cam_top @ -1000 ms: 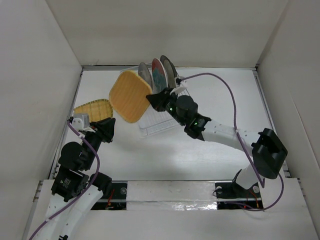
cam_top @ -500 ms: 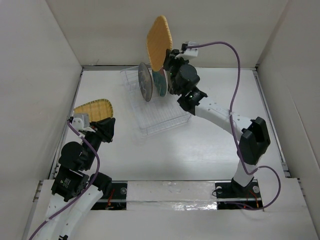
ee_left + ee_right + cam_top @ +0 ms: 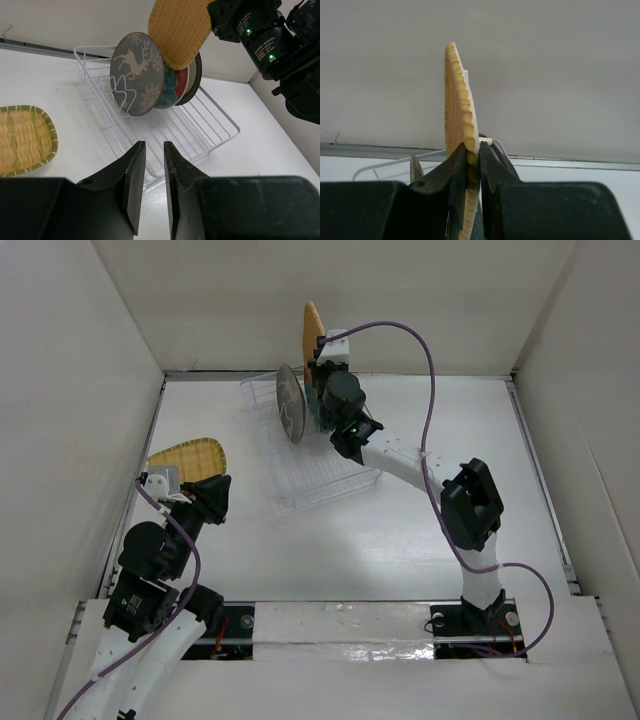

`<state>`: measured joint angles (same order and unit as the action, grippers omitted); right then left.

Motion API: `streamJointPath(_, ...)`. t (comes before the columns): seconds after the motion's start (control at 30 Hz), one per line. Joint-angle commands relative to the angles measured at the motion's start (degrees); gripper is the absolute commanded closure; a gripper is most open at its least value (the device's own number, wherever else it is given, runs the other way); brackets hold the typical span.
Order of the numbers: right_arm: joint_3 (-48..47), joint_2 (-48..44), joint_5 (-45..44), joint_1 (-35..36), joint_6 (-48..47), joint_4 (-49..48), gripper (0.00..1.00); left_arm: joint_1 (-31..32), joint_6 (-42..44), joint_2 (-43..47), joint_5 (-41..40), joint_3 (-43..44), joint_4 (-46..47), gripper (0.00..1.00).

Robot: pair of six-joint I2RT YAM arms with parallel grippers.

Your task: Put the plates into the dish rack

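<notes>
The clear dish rack lies at the table's back centre and also shows in the left wrist view. In it stand the grey deer plate, the red-teal floral plate and the dark-rimmed plate. My right gripper is shut on the rim of a yellow woven plate, held upright and edge-on above the rack's far end. The second yellow woven plate lies flat at the left. My left gripper hovers beside it, its jaws nearly together and empty.
White walls enclose the table on the left, back and right. The right arm stretches from the near edge across the table to the rack. Its purple cable loops above it.
My right gripper has carried the yellow plate from the rack's front left up to above its far end and turned it edge-on. The left arm has not moved.
</notes>
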<state>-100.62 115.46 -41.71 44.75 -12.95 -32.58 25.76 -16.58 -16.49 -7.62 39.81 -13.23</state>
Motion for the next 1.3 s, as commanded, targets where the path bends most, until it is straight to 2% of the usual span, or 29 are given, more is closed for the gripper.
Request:
streamJointPath(0.0,-1.51,-1.55,0.93,0.60,-4.01,-7.68,1.00,-0.27,-0.03,-0.56,-0.47,0.27,1.81,0.82)
streamJointPath(0.13,-0.55,-0.15,1.28,0.60,-6.38,-8.20,1.00,-0.27,-0.12,-0.56,-0.64,0.35,1.63,0.82)
streamJointPath(0.27,0.95,1.70,1.02,1.65,-11.56,-13.89,1.00,-0.27,-0.30,-0.12,-0.91,0.27,1.54,0.82)
streamJointPath(0.4,2.53,4.06,3.56,3.05,-23.57,-21.99,1.00,-0.27,-0.30,0.06,-1.00,0.27,1.63,0.82)
streamJointPath(0.53,2.62,4.86,8.56,3.68,-29.67,-25.87,1.00,-0.27,-0.38,0.06,-1.08,0.27,1.81,0.82)
streamJointPath(0.7,0.95,5.21,13.33,3.07,-28.28,-21.30,1.00,-0.27,-0.30,0.14,-1.26,0.27,1.55,0.82)
streamJointPath(0.93,5.86,6.27,9.55,3.06,-21.68,-21.21,1.00,-0.27,-0.56,0.32,-1.44,0.27,1.63,0.82)
streamJointPath(1.27,11.40,7.67,5.86,3.06,-19.49,-24.37,1.00,-0.27,-0.74,0.14,-1.44,0.18,1.46,0.82)
